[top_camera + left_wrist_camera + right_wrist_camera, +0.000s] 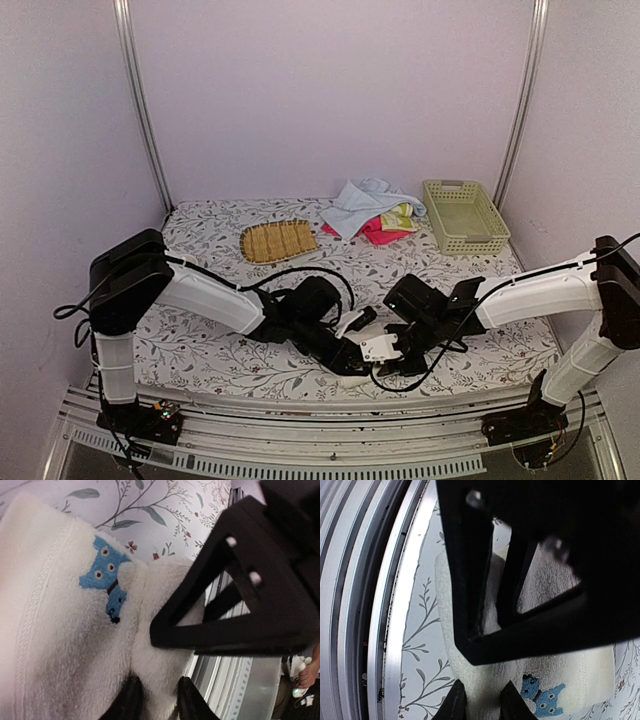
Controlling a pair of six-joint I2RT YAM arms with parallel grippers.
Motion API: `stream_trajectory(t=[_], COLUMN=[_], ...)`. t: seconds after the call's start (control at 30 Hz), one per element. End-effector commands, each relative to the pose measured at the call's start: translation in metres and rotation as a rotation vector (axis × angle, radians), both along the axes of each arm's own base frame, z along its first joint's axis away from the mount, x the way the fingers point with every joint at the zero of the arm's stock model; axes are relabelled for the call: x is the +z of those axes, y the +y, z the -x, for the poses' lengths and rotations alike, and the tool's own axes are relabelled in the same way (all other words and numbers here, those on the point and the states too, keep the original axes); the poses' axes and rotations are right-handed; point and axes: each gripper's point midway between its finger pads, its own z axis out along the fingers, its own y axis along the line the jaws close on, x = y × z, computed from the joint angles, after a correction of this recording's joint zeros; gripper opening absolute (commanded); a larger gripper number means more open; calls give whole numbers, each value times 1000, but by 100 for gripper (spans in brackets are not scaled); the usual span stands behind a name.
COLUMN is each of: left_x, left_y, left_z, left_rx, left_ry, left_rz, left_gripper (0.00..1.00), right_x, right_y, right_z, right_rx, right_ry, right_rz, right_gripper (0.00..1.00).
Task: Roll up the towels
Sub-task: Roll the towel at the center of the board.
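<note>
The cream-white towel point(378, 347) with a blue printed mark point(106, 581) lies at the table's near edge, between both grippers. My left gripper point(156, 696) is partly open around a fold of this towel point(60, 630) near the table's edge rail. My right gripper point(481, 700) is partly open around the towel's point(560, 665) rolled edge beside the same mark point(543, 696). The light blue towel point(357, 203), pink towel point(378, 233) and pale yellow-green towel point(400, 215) lie in a heap at the back.
A tan woven mat point(278, 241) lies at the back left of centre. A pale green lattice basket point(463, 215) stands at the back right. The metal rail point(330, 440) runs along the table's near edge, close under both grippers.
</note>
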Motion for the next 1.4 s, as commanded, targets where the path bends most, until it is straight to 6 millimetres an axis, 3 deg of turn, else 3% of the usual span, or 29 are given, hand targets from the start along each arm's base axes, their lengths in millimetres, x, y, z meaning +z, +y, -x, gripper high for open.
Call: stream_trajectory(t=[0.0,0.13,0.33,0.37,0.43,0.77,0.9,1.1,1.2,1.27,1.37], left_x=[22,22,-7,-25,-33,-55,-60,-55,-45,-32,4], left_y=[28,39,38,42,44,52,55,56,55,53,55], left_z=[-9,-19,-34,-35,-40,-42,-42,-46,-50,-54,-57], left_rx=[21,66,129,137,153,170,176,182,191,204,224], left_ry=[-51,-50,0,12,-1,0,-1,-30,-62,-101,-188], left_rz=[-4,-14,-115,-161,-196,-271,-286,-285,-258,-220,-125], left_gripper=[32,32,22,21,19,14,14,14,14,14,18], right_x=[-15,-15,-12,-10,-6,22,12,-13,-17,-17,-19], right_y=[-7,-7,-5,-4,-3,6,6,0,-3,-4,-8], right_z=[9,10,11,12,15,38,41,54,55,52,48], right_rx=[27,29,39,46,61,182,191,171,138,110,45], right_ry=[14,15,8,6,9,65,98,266,375,444,580], right_rz=[36,40,34,30,19,-68,-38,47,71,83,119], right_gripper=[21,20,15,14,14,12,11,11,11,11,11])
